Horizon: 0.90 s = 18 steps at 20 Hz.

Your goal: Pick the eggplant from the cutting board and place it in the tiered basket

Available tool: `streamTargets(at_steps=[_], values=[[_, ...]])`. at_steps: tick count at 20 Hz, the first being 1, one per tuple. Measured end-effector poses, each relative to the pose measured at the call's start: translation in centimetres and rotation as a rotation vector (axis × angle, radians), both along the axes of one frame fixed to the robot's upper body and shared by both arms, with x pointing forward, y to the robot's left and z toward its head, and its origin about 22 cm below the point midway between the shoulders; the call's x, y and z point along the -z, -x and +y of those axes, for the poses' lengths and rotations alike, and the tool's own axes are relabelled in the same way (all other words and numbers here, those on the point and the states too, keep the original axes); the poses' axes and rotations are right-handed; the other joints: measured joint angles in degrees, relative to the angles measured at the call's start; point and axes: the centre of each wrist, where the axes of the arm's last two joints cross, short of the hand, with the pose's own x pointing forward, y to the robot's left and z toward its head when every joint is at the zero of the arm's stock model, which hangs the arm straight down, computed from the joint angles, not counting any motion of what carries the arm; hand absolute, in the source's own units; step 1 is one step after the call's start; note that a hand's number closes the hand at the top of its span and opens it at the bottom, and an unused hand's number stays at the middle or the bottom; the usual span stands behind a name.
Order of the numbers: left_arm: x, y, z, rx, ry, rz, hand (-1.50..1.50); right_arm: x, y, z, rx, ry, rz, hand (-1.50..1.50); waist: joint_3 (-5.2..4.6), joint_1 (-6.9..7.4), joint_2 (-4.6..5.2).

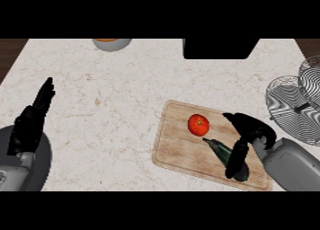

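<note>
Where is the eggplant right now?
In the head view the eggplant lies on the cutting board at lower right, just below the tomato, with the right hand curled over it.

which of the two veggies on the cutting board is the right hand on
The dark green elongated eggplant, lying at the wooden cutting board's near right part. The black right hand curls over it; the round red tomato sits apart, untouched.

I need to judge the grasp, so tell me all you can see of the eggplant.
The eggplant is dark green-black, long and slim, its pointed end aimed at the tomato without touching it. It lies flat and diagonal on the wooden cutting board. The right hand curls over its lower end, hiding that part.
</note>
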Motion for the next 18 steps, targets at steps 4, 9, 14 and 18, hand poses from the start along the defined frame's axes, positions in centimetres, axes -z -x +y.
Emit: streamTargets(at_steps=[4,9,14,18], values=[[0.1,-0.2,-0.6,0.003,0.007,0.002,0.00,0.5,-0.1,0.3,0.015,0.002,0.015,-1.50,0.00,0.01,0.01],[-0.4,-0.4,0.0,0.002,-0.003,-0.003,0.00,2.3,0.0,-0.5,0.032,0.022,0.035,-1.50,0.02,0.04,0.04],[0.2,-0.5,-0.5,0.003,-0.002,0.006,0.00,2.9,0.4,0.3,0.027,0.004,0.049,-1.50,0.02,-0.05,0.03],[-0.1,-0.6,-0.6,0.003,0.000,0.007,0.00,4.4,0.4,0.5,0.034,0.008,0.073,-1.50,-0.09,0.02,-0.06]])
